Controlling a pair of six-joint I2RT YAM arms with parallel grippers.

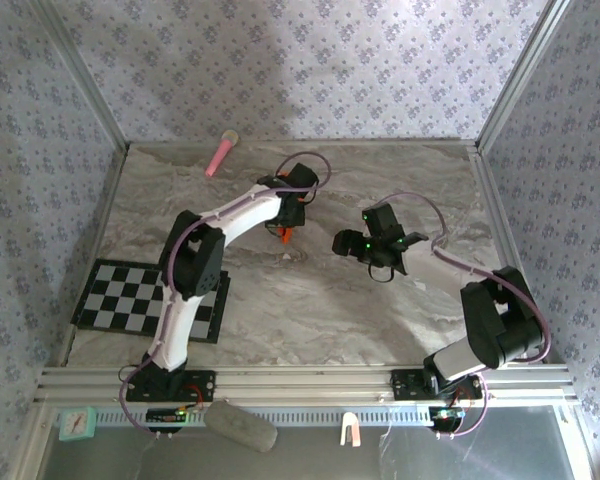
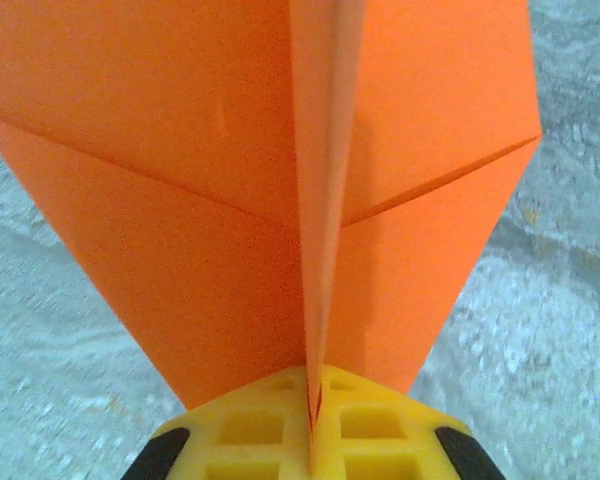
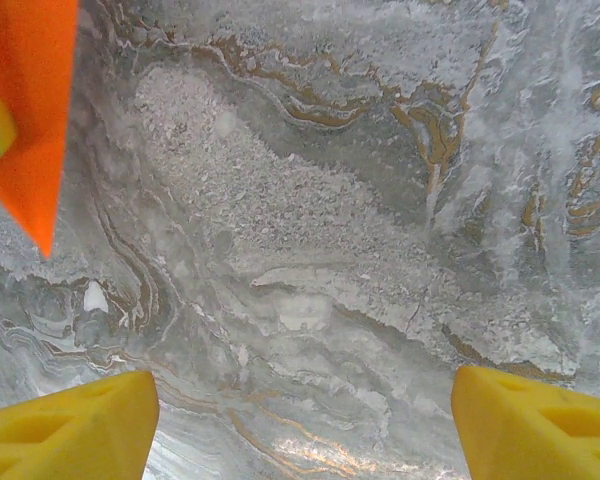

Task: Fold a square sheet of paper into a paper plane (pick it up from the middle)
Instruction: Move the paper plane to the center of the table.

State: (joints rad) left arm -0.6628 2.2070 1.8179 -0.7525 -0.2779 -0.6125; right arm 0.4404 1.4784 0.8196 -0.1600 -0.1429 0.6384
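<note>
The left claw (image 2: pixel 313 425) was clamped on the centre crease of the orange paper plane (image 2: pixel 180 200), just over the marble counter (image 3: pixel 330 250). The right claw (image 3: pixel 305 420) gaped empty. The plane looked light and flimsy, best pinched along that crease.

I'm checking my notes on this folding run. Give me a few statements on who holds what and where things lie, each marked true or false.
The left gripper is shut on the paper plane. True.
The right gripper grips the plane too. False: its jaws stand open over the table.
The pink stick lies on the checkered mat. False: it lies near the table's far edge, away from the mat.
The plane has a centre crease. True.
</note>
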